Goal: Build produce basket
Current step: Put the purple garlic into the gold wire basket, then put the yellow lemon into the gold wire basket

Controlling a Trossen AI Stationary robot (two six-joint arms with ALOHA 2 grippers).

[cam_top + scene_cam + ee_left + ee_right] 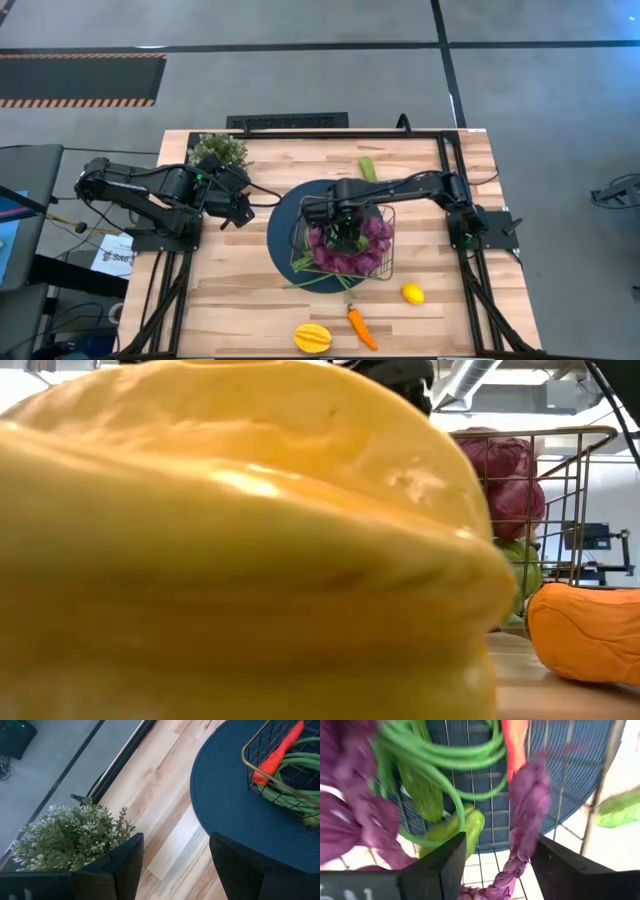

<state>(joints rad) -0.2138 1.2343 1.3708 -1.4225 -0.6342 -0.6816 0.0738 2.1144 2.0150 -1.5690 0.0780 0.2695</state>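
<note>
The wire basket sits on a dark blue round mat. It holds the purple onion string, the green bean bundle, a green cucumber and an orange-red piece. My right gripper hangs open over the basket, its fingers pointing down into it. A purple strand runs between the fingers. My left gripper waits open above the table near the potted plant. On the table lie a cucumber, a lemon, a carrot and the yellow ribbed fruit. My right gripper stands with open fingers on either side of the onion string's purple strand, coming from above. The strand passes close to one finger; I cannot tell whether it touches. The rest of the string lies in the basket.
The bushy potted plant stands at the far left corner. In the low view the yellow ribbed fruit fills most of the picture, with the carrot and the basket behind it. Bare wood lies left of the mat.
</note>
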